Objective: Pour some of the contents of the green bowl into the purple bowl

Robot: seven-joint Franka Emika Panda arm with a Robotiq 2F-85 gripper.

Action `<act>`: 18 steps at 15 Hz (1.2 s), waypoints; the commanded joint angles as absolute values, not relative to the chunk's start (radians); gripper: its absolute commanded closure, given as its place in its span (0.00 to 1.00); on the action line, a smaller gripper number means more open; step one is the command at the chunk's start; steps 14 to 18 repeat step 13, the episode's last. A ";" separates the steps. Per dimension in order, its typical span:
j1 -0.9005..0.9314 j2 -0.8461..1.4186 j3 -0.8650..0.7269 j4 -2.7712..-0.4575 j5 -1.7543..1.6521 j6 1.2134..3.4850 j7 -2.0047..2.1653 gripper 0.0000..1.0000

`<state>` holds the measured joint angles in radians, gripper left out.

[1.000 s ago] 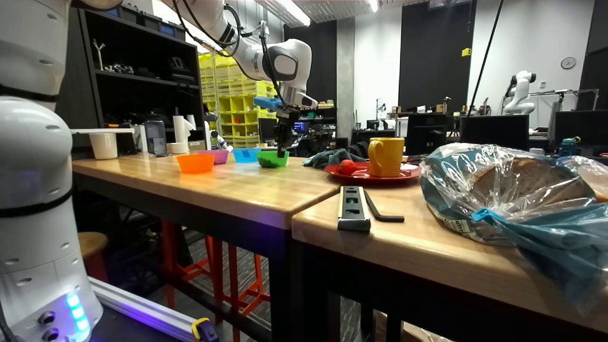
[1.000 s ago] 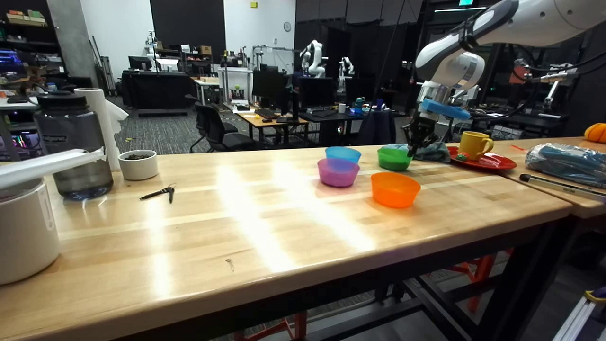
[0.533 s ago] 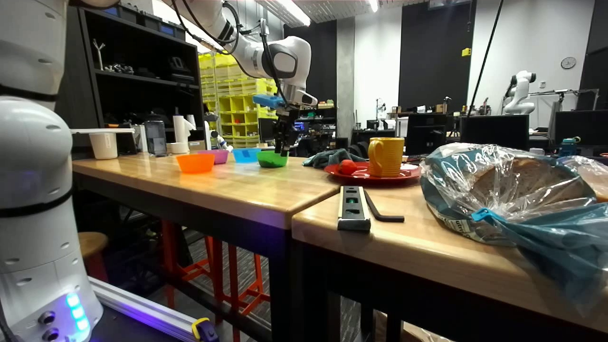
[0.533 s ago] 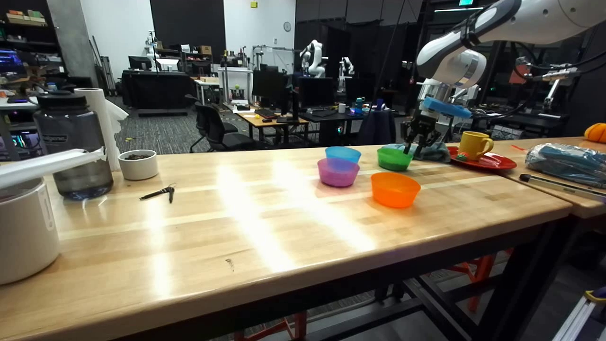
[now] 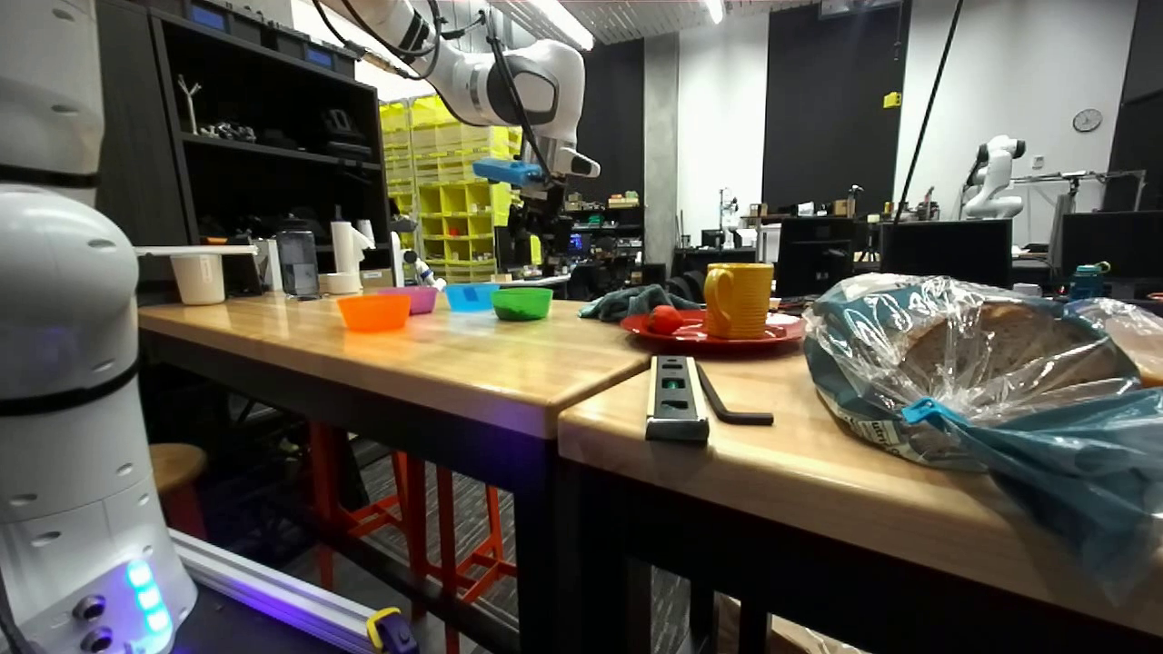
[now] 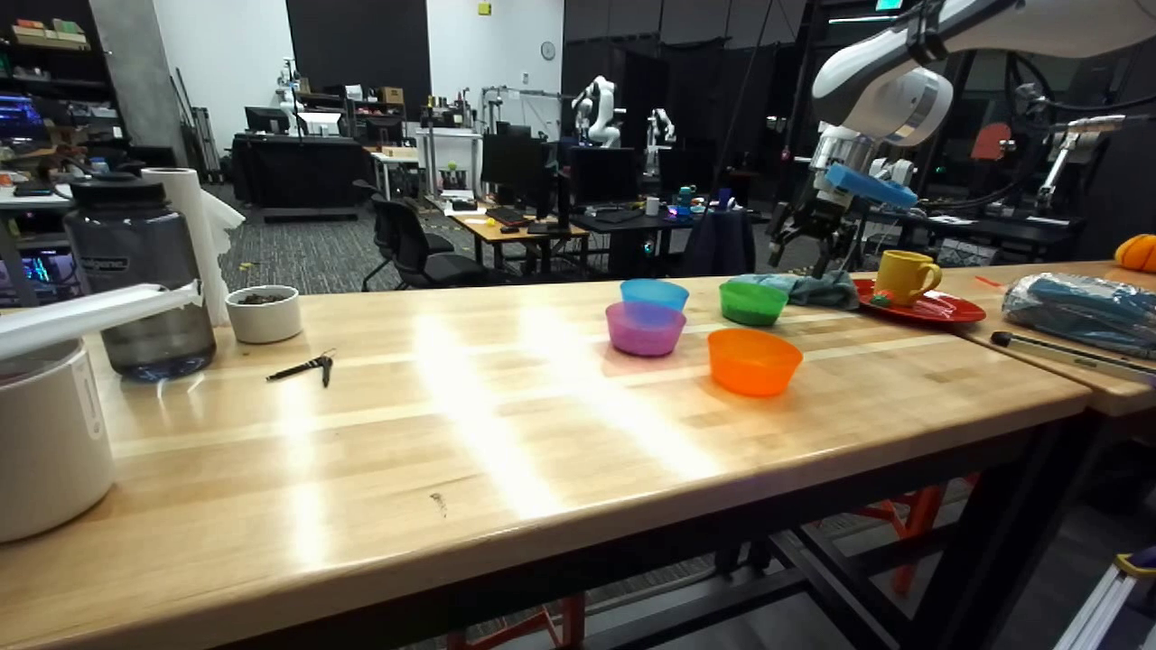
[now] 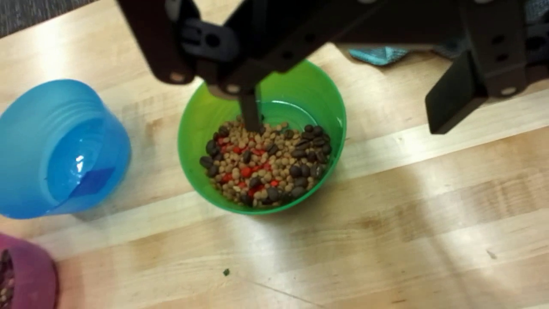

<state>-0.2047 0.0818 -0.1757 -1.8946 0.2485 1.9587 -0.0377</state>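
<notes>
The wooden worktop (image 7: 386,253) carries a round green plastic bowl (image 7: 319,92) and, at its wrist-view eight o'clock, a round purple plastic bowl (image 7: 36,270).

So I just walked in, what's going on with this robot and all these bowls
A white robot arm has the job of pouring some of the contents of a round, bright green plastic bowl into a round purple plastic bowl. Right now its black tool hangs open higher than the green bowl, holding nothing. That bowl stands upright on the pale wooden table, its contents tan, brown and red. The purple bowl holds pieces too; where they came from, I can't tell.
</notes>
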 commanded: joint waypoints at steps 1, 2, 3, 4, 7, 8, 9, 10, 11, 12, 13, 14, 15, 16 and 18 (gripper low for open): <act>-0.189 -0.020 -0.168 -1.961 0.202 1.934 -0.099 0.00; -0.184 -0.038 -0.165 -1.969 0.193 1.925 -0.118 0.00; -0.177 -0.056 -0.161 -1.980 0.180 1.916 -0.137 0.00; -0.170 -0.073 -0.156 -1.990 0.169 1.908 -0.156 0.00; -0.143 -0.130 -0.140 -2.018 0.136 1.835 -0.236 0.00; -0.133 -0.146 -0.133 -2.026 0.124 1.815 -0.260 0.00; -0.122 -0.164 -0.127 -2.036 0.113 1.796 -0.282 0.00; -0.110 -0.181 -0.119 -2.046 0.098 1.781 -0.303 0.00; -0.098 -0.196 -0.112 -2.055 0.086 1.772 -0.318 0.00; -0.088 -0.210 -0.106 -2.065 0.076 1.765 -0.332 0.00; -0.077 -0.224 -0.100 -2.074 0.068 1.761 -0.342 0.00; -0.077 -0.224 -0.100 -2.074 0.068 1.761 -0.342 0.00; -0.077 -0.224 -0.100 -2.074 0.068 1.761 -0.342 0.00; -0.077 -0.224 -0.100 -2.074 0.068 1.761 -0.342 0.00; -0.077 -0.224 -0.100 -2.074 0.068 1.761 -0.342 0.00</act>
